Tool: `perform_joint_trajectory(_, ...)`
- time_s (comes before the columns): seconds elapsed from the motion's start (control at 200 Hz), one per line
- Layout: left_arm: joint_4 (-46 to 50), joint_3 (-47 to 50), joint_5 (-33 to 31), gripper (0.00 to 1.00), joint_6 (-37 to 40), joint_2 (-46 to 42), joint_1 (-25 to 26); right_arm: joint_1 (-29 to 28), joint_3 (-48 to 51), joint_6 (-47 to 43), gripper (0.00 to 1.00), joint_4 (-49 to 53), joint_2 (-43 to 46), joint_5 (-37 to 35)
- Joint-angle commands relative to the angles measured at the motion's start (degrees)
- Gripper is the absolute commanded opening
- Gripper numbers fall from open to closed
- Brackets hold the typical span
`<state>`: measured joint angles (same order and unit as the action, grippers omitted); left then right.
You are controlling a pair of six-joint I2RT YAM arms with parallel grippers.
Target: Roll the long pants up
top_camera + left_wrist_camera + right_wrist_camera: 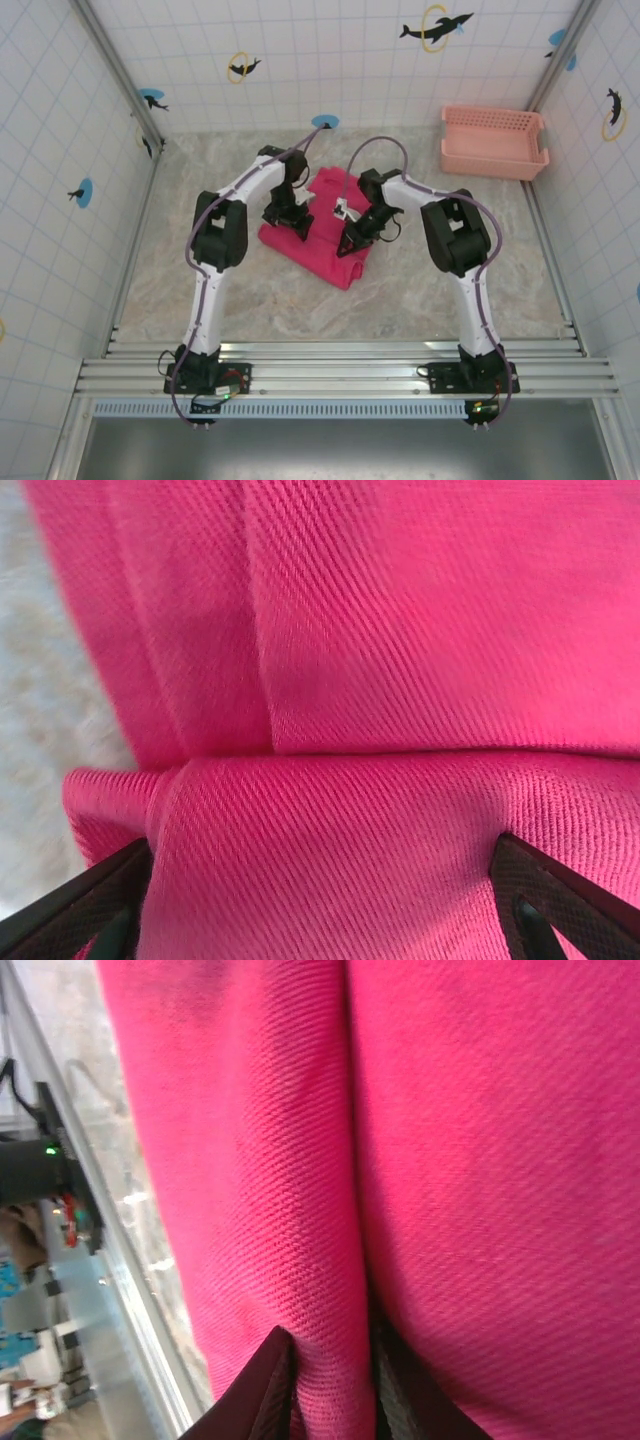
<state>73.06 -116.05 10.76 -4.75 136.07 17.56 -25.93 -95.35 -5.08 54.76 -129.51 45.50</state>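
long pants [322, 258] mid-frame on bench [250, 300], folded bundle, thick roll begun along front edge. left gripper [322, 842] jaws spread wide over fold, right gripper [335, 1385] jaws pinching cloth ridge. guessing rolling barely started, most left.

The long pants [325, 215] lie on the table [200, 290] near its middle, a little toward 12 o'clock from the arm bases. The basket [493, 142] sits on the table well apart from them at 2 o'clock, in the far corner. The left gripper [290, 222] rests on the pants' 9 o'clock edge, a fold of cloth between its spread fingers [90, 900]. The right gripper [358, 236] is at their 4 o'clock edge, with cloth pinched between its fingers [260, 1395].
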Motion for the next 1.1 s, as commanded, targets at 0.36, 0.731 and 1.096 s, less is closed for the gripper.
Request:
perform_joint_trajectory(0.36,1.7,-1.3,-0.8,0.87,0.1,3.7,0.4,-16.7,8.0,-10.2,0.47,-1.8,28.8,-49.9)
perform_joint_trajectory(0.731,3.7,-1.8,-2.4,0.87,1.6,4.0,0.4,-33.2,22.1,-5.2,0.51,-18.3,25.4,-56.9)
perform_joint_trajectory(1.096,4.7,-0.9,-3.0,0.88,3.1,3.3,0.3,-33.8,17.8,-8.6,0.54,-21.5,11.0,-68.4)
